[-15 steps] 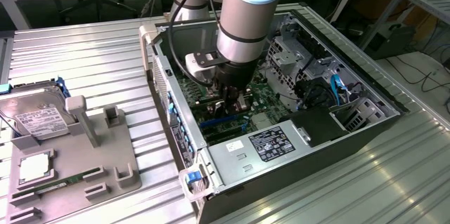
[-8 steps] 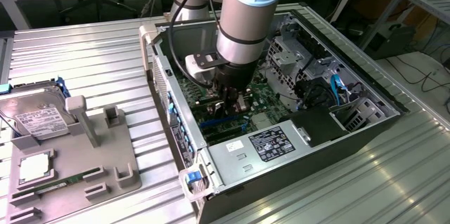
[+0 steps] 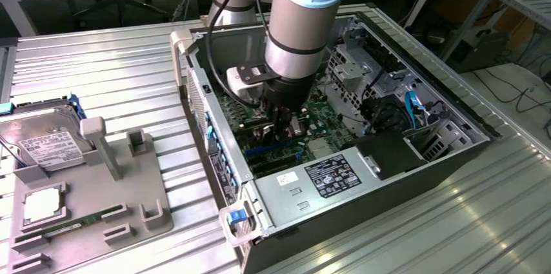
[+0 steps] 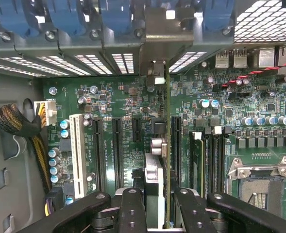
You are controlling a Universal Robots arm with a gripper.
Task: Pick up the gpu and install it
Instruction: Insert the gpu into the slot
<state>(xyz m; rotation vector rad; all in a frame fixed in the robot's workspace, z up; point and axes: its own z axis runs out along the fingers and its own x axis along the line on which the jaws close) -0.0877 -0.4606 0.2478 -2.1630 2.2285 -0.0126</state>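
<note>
Exterior view: hand lowered inside the open computer case on the worktop, gpu directly beneath it above the motherboard.

Wrist view: hand pinching the gpu edge-on between its fingers, card upright over the motherboard, between black expansion slots.

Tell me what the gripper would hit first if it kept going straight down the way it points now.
The gripper is shut on the gpu, held edge-on above the motherboard. Straight on, the card's lower edge would likely meet the motherboard's expansion slots first; exact alignment with one slot is hard to judge.
</note>
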